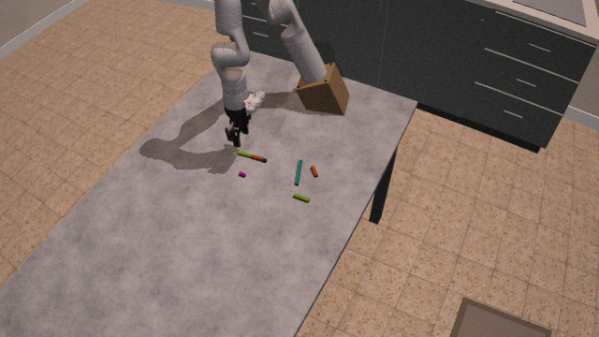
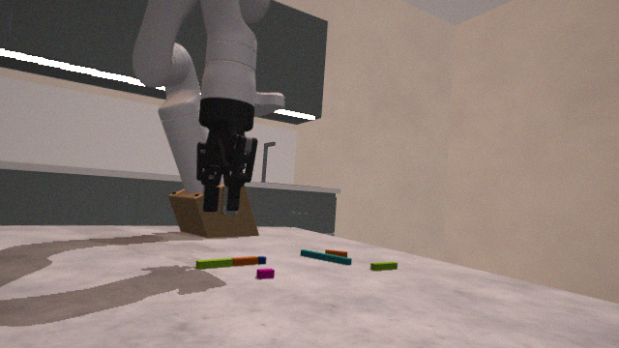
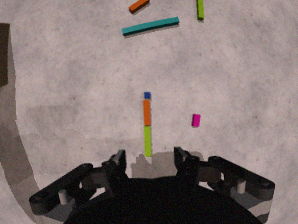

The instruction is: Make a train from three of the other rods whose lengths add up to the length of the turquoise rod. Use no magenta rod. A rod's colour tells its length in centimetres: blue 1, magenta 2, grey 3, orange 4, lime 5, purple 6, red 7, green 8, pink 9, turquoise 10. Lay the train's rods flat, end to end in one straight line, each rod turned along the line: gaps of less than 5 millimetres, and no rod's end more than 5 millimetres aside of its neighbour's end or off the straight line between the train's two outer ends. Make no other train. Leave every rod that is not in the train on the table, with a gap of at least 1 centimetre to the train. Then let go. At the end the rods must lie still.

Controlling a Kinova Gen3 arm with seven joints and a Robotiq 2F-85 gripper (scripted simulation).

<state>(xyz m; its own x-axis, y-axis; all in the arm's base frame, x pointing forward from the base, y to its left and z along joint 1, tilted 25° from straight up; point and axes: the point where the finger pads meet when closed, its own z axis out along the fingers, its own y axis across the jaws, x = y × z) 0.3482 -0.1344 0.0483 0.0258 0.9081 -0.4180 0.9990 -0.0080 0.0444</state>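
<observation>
Grey table (image 1: 140, 262) spreads wide around the lime-orange-blue train (image 1: 252, 156).

Open air under gripper (image 2: 221, 209) (rods (image 2: 231, 262) below)

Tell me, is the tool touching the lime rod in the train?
Apart. The exterior view shows the tool hanging well above the lime rod, with background visible between them.

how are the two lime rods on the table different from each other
One lime rod is joined end to end with an orange rod and a blue rod; the other lime rod lies alone, touching nothing. The first lies close to the gripper, the second beyond the turquoise rod. Both lie flat and look equally long.
</observation>
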